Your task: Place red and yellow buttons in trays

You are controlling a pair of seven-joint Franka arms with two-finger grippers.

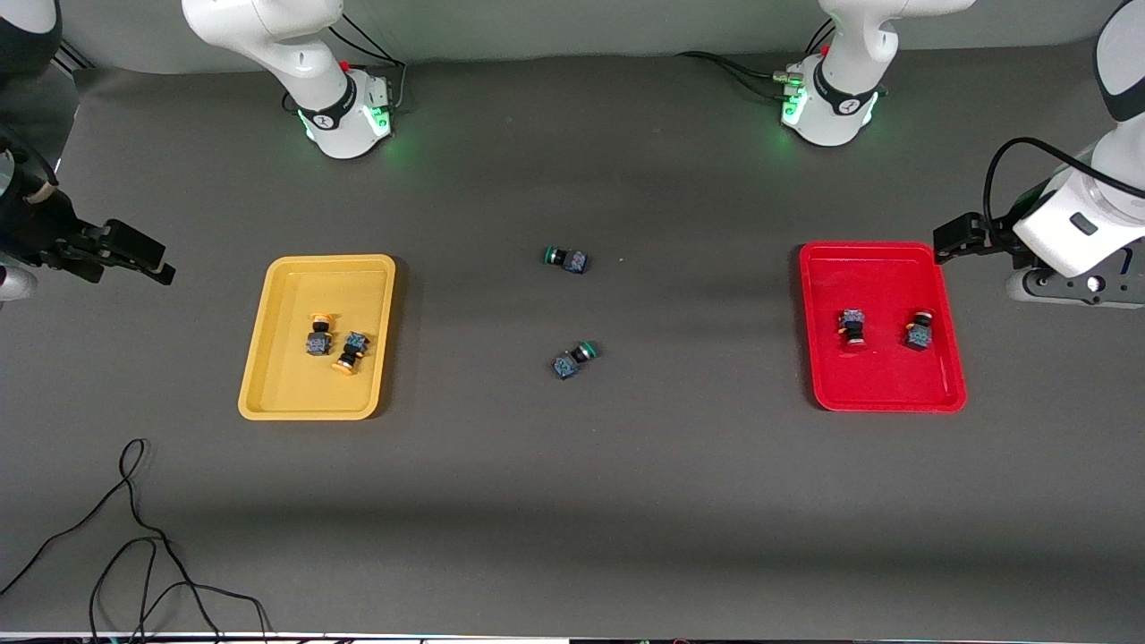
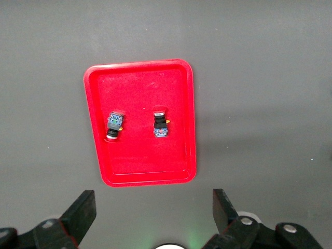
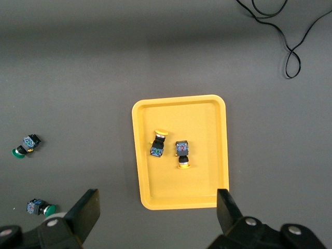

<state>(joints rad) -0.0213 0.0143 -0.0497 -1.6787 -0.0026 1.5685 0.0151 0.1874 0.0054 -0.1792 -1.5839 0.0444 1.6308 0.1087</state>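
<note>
The yellow tray [image 1: 295,394] holds two yellow-capped buttons [image 1: 318,333] [image 1: 351,351], lying close together. The red tray [image 1: 886,277] holds two red-capped buttons [image 1: 852,326] [image 1: 920,331], lying apart. My right gripper [image 1: 134,255] is open and empty, high over the table beside the yellow tray, toward the right arm's end. Its wrist view shows the gripper [image 3: 158,212], the tray [image 3: 181,192] and both buttons [image 3: 158,144] [image 3: 182,154]. My left gripper [image 1: 962,237] is open and empty over the table by the red tray's edge. Its wrist view shows the gripper [image 2: 154,212], the tray [image 2: 140,88] and its buttons [image 2: 114,125] [image 2: 161,123].
Two green-capped switches [image 1: 566,259] [image 1: 573,359] lie on the grey table between the trays; they also show in the right wrist view [image 3: 26,145] [image 3: 40,207]. A black cable [image 1: 134,537] loops on the table near the front camera, at the right arm's end.
</note>
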